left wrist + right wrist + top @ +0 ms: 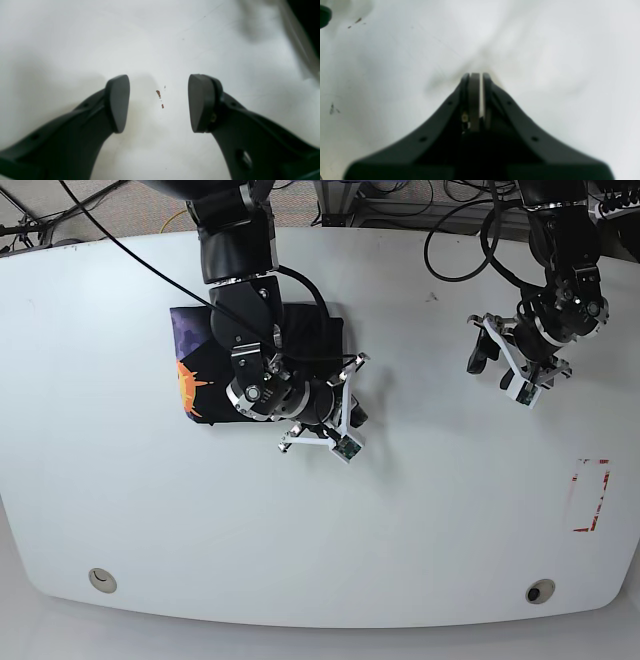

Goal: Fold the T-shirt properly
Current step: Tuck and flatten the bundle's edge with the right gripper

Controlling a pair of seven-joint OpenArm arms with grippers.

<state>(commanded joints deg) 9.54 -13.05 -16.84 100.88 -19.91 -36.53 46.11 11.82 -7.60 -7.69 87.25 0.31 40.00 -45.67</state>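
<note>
The T-shirt lies folded into a compact black rectangle on the white table, at the upper left of centre. Its orange and purple print faces up at the left edge. My right arm reaches over it, and my right gripper sits just off the shirt's lower right corner. In the right wrist view my right gripper is shut with only bare table under it. My left gripper hangs far to the right of the shirt. In the left wrist view my left gripper is open above the bare tabletop.
A red tape rectangle marks the table near its right edge. Two round holes sit near the front edge. Small brown specks dot the table under my left gripper. Cables hang behind the table.
</note>
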